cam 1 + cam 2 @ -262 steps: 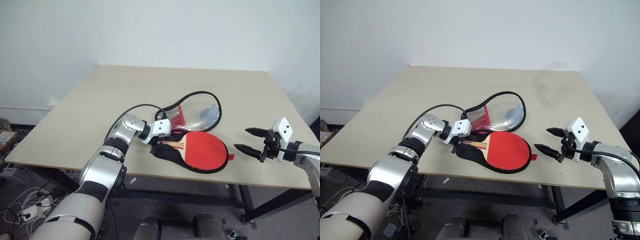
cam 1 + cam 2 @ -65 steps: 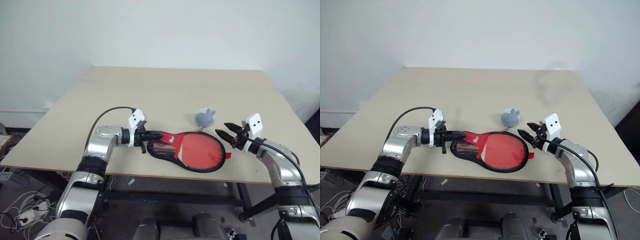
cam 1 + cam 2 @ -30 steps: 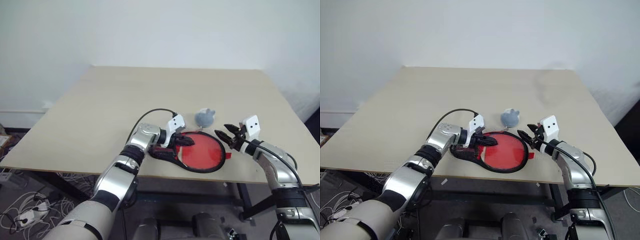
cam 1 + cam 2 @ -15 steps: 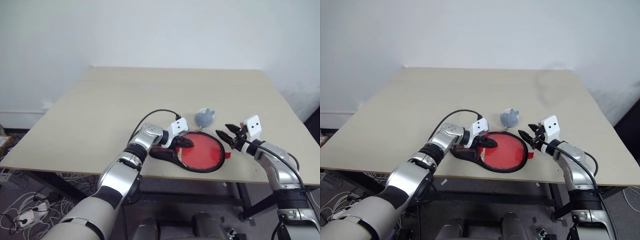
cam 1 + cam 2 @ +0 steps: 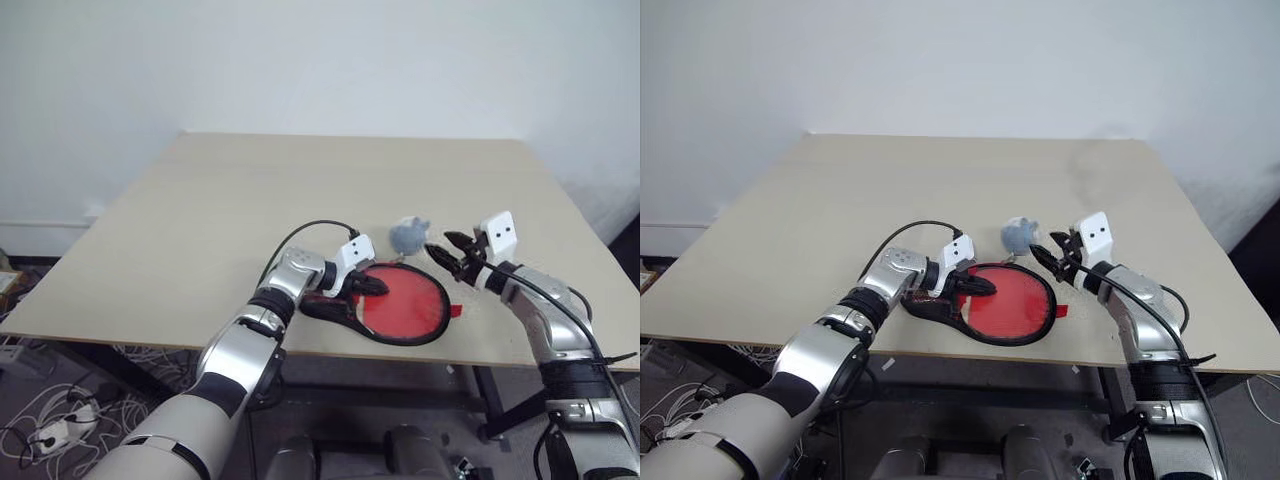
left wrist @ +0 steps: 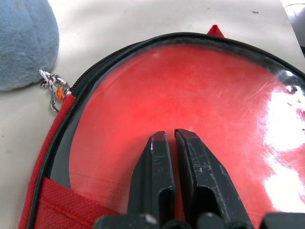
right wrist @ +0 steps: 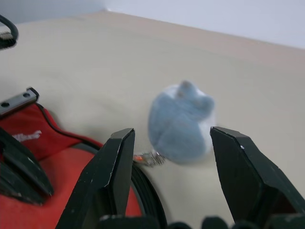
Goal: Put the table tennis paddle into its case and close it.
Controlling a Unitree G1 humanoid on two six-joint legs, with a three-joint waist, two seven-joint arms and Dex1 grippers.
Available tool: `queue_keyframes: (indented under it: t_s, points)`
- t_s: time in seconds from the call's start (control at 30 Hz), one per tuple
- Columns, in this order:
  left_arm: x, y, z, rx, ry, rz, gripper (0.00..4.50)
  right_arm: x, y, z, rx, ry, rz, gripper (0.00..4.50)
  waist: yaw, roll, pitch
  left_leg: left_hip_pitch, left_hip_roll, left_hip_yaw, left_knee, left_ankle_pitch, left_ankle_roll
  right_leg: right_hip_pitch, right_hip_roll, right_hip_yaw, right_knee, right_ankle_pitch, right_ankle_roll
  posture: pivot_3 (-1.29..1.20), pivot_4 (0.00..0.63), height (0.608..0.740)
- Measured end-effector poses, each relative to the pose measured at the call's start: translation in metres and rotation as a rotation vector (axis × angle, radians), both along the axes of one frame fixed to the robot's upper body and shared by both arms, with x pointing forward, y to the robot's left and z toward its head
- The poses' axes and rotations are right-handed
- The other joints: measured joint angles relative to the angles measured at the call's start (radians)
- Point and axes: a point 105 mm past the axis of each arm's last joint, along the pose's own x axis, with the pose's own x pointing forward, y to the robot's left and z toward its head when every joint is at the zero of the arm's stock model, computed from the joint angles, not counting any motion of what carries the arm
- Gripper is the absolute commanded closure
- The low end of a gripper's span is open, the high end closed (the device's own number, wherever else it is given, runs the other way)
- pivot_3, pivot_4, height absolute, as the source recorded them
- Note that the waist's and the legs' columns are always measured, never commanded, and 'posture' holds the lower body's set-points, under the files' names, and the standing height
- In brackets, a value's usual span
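The case (image 5: 372, 327) lies near the table's front edge with its clear side up. The red face of the table tennis paddle (image 5: 408, 301) shows through the plastic; its handle is hidden. My left gripper (image 5: 379, 286) is shut, with its tips resting on the clear cover (image 6: 205, 90). The black zipper edging (image 6: 119, 47) runs round the rim. A grey-blue plush charm (image 5: 406, 233) hangs by a small chain (image 6: 52, 86) from the case's far edge. My right gripper (image 5: 441, 246) is open just right of the charm, and the charm (image 7: 181, 123) sits beyond the gap between its fingers.
The wooden table (image 5: 250, 190) stretches wide behind the case to a white wall. Its front edge (image 5: 150, 342) runs close below the case. A black cable (image 5: 300, 235) loops over my left forearm.
My right gripper has moved left toward the plush charm. The left gripper has closed on top of the case.
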Motion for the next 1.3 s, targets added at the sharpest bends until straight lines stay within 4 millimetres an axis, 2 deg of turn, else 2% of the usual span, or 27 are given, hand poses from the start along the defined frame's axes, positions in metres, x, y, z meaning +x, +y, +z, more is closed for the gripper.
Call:
queue_keyframes:
  t_s: [0.17, 0.4, 0.73, 0.77, 0.97, 1.13, 1.3]
  points:
    - [0.001, -0.002, 0.0, -0.004, -0.028, 0.007, 4.28, 0.001, 0.005, -0.009, -0.021, 0.027, 0.009, 1.73, 0.001, 0.0, 0.0, 0.0, 0.0, 0.0, 0.0, 0.0, 0.0, 0.0, 0.0, 0.0, 0.0, 0.0, 0.0, 0.0, 0.0, 0.74]
    - [0.002, -0.003, -0.002, 0.004, -0.059, 0.014, 4.28, 0.006, 0.009, -0.003, -0.014, 0.016, 0.011, 1.73, 0.001, 0.0, 0.0, 0.0, 0.0, 0.0, 0.0, 0.0, 0.0, 0.0, 0.0, 0.0, 0.0, 0.0, 0.0, 0.0, 0.0, 0.74]
    - [-0.003, -0.005, -0.003, -0.01, -0.004, -0.01, 4.28, 0.02, 0.014, 0.0, 0.007, 0.027, -0.014, 1.73, -0.001, 0.001, -0.001, 0.001, 0.0, 0.0, -0.001, 0.0, 0.0, 0.0, 0.0, 0.0, 0.0, 0.0, 0.0, 0.0, 0.0, 0.74]
    - [-0.004, -0.005, -0.003, -0.01, -0.001, -0.013, 4.35, 0.021, 0.014, 0.0, 0.007, 0.03, -0.015, 1.39, -0.001, 0.001, -0.001, 0.001, 0.0, 0.0, -0.001, 0.0, 0.0, 0.0, 0.0, 0.0, 0.0, 0.0, 0.0, 0.0, 0.0, 0.74]
    - [-0.004, -0.004, -0.003, -0.007, 0.003, -0.018, 4.35, 0.031, 0.014, -0.003, 0.018, 0.061, -0.027, 0.03, -0.003, 0.001, -0.001, 0.001, 0.0, 0.0, -0.002, 0.0, 0.001, 0.0, 0.0, 0.0, 0.0, 0.0, 0.0, 0.0, 0.0, 0.74]
    - [-0.004, -0.002, -0.004, -0.004, 0.006, -0.017, 4.35, 0.044, 0.021, 0.001, 0.027, 0.07, -0.04, 0.03, -0.006, 0.001, -0.001, 0.001, 0.0, 0.0, -0.002, 0.0, 0.001, 0.0, 0.0, 0.0, 0.001, 0.0, 0.0, 0.0, 0.0, 0.74]
    - [-0.004, -0.002, -0.004, -0.005, 0.007, -0.02, 4.35, 0.052, 0.028, -0.005, 0.046, 0.11, -0.056, 0.03, -0.006, 0.001, -0.001, 0.001, 0.0, 0.0, -0.002, 0.0, 0.001, 0.0, 0.0, 0.0, 0.001, 0.0, 0.0, 0.0, 0.0, 0.74]
